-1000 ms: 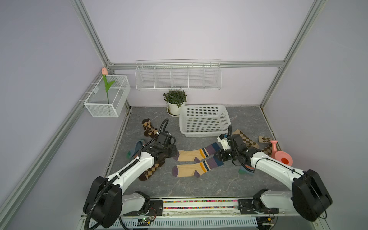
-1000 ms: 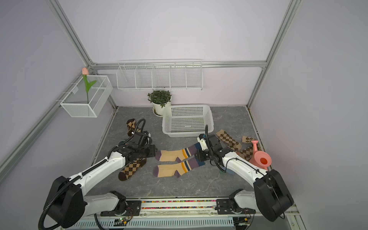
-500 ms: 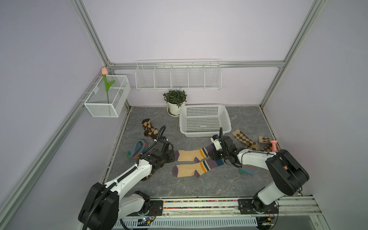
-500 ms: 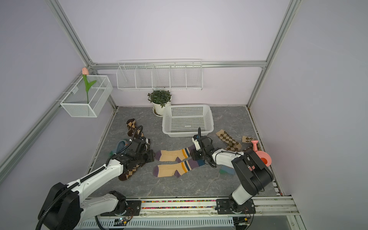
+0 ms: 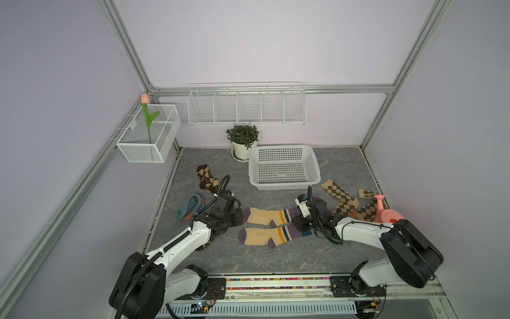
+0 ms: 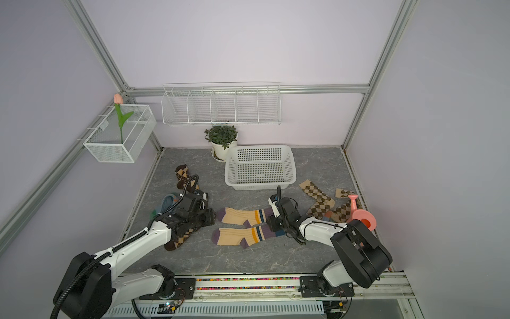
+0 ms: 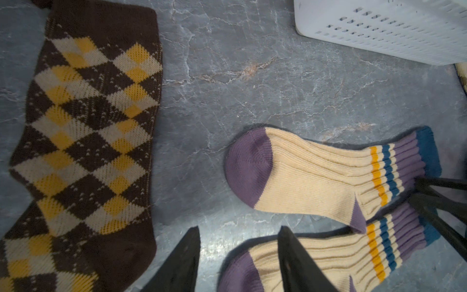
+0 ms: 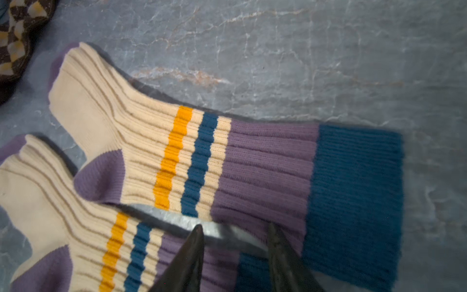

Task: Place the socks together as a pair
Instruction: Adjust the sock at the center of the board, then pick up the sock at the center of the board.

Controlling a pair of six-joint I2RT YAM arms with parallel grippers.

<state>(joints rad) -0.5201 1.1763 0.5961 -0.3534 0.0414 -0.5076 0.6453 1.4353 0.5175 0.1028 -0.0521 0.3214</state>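
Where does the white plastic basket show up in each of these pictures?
Both top views: the white basket sits at the back, beside the potted plant.
Left wrist: only part of its wall shows.
Right wrist: not in it.
Shared landmark: the cream sock nearer the basket.

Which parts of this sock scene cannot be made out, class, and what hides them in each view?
- Blue sock: both top views, left arm partly covers it; one or two, cannot tell.
- Nearer dark-brown argyle sock: top views, left arm covers most.
- Nearer cream sock: right wrist view, picture edge cuts off its cuff.
- Tan argyle sock: top views, pink watering can and right arm cover its edges.
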